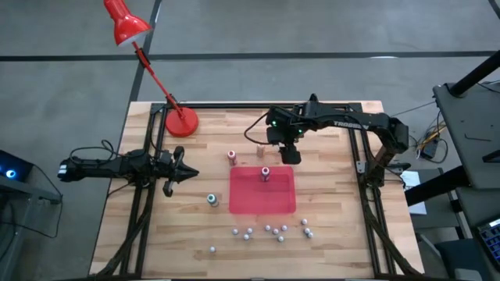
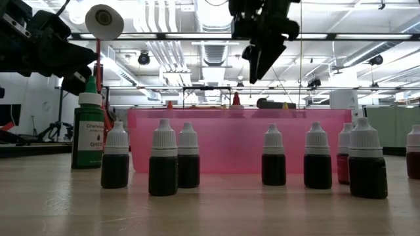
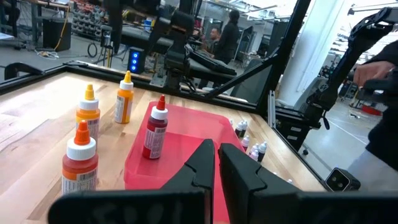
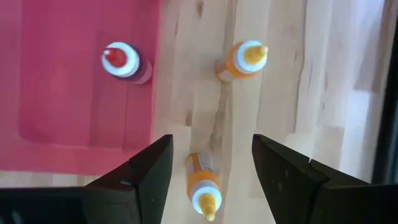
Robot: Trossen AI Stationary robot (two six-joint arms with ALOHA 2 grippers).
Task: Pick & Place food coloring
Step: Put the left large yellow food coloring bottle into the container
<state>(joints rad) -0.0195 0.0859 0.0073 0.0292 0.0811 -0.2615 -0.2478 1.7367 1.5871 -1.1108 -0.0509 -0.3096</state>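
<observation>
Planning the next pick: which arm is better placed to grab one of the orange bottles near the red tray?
Right: the right gripper hangs open above the orange bottle; the left gripper is shut, farther off.

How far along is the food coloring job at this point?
Done: one red bottle stands in the red tray. In hand: nothing; the open right gripper hovers over two orange bottles beside it. Left: those, another red one and the green one. Left gripper waits shut.
</observation>
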